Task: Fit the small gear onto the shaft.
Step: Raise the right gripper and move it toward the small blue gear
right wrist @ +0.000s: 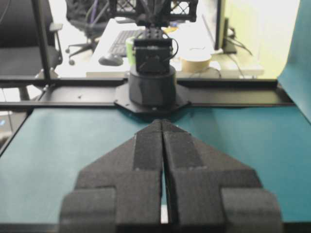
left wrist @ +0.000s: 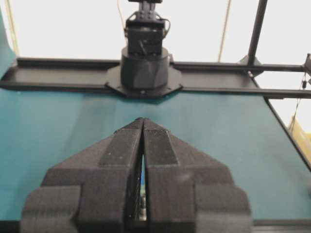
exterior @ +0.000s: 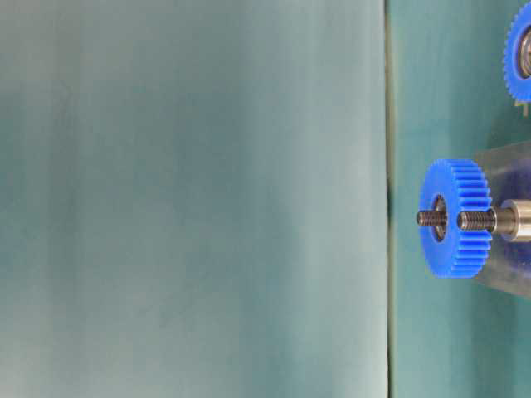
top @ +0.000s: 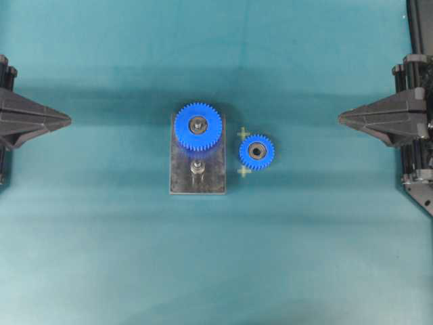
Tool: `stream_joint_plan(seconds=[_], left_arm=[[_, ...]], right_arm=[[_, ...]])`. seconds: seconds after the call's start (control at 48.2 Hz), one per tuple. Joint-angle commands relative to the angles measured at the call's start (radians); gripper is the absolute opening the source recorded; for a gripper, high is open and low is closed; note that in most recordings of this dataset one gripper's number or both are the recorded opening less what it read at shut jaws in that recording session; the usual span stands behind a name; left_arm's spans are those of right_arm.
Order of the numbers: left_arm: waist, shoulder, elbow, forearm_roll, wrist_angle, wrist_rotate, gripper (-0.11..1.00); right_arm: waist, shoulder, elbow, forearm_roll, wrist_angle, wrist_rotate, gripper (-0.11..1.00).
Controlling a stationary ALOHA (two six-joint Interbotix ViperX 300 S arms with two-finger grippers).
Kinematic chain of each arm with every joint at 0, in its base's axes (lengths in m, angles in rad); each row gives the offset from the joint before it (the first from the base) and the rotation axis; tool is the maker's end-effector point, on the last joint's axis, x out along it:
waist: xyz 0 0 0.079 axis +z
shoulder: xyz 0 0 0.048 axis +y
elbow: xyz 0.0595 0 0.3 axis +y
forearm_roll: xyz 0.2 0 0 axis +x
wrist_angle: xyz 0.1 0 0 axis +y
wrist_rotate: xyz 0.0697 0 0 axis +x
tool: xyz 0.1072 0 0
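Left gripper (top: pixel 67 121) is seen pressed closed with nothing held, parked at the left edge of the overhead view, well apart from the parts; in the left wrist view its fingers (left wrist: pixel 127 145) meet at the tips. Right gripper (top: pixel 341 118) is likewise closed and empty at the right edge, fingers (right wrist: pixel 148 145) touching at the tips. The small gear (top: pixel 256 152) is laid flat on the teal table (top: pixel 101 257), just right of the dark grey plate (top: pixel 213 179), apart from it, between two pale cross marks (top: pixel 243 133). The shaft (top: pixel 197 166) is seen standing upright on the near half of the plate, bare. The larger blue gear (top: pixel 197 126) is seated on the plate's far end. In the table-level view the scene is shown turned sideways, and the larger gear is seen at the right, while only a sliver of another blue gear, probably the small gear, is caught at the top right corner.
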Motion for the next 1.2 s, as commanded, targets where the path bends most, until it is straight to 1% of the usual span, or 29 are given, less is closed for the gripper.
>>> stream_joint_plan(seconds=[0.0, 0.104, 0.166, 0.291, 0.394, 0.581, 0.768, 0.872, 1.017, 1.183], left_arm=[[-0.006, 0.040, -0.006, 0.011, 0.002, -0.018, 0.00], [-0.006, 0.081, -0.026, 0.011, 0.012, -0.021, 0.00], [-0.005, 0.107, -0.040, 0.011, 0.025, -0.023, 0.00], [0.002, 0.167, -0.057, 0.011, 0.081, -0.021, 0.00], [0.008, 0.216, -0.064, 0.011, 0.127, -0.023, 0.00], [0.023, 0.313, -0.092, 0.011, 0.169, -0.015, 0.00], [0.023, 0.423, -0.149, 0.011, 0.209, -0.009, 0.00], [0.023, 0.466, -0.176, 0.012, 0.221, 0.015, 0.00], [0.025, 0.489, -0.202, 0.012, 0.219, 0.054, 0.00], [0.028, 0.479, -0.202, 0.012, 0.219, 0.057, 0.00]], right_arm=[[-0.002, 0.011, 0.008, 0.011, -0.002, 0.002, 0.01], [-0.002, 0.009, 0.025, 0.077, 0.051, 0.034, 0.01], [-0.003, 0.012, 0.026, 0.101, 0.109, 0.063, 0.01], [-0.014, 0.018, 0.018, 0.103, 0.242, 0.098, 0.01], [-0.037, 0.044, -0.008, 0.103, 0.373, 0.106, 0.01], [-0.084, 0.121, -0.071, 0.107, 0.522, 0.109, 0.01], [-0.127, 0.235, -0.126, 0.106, 0.612, 0.112, 0.01], [-0.143, 0.324, -0.170, 0.107, 0.641, 0.114, 0.01], [-0.166, 0.453, -0.235, 0.107, 0.650, 0.115, 0.01], [-0.192, 0.609, -0.311, 0.110, 0.658, 0.114, 0.01]])
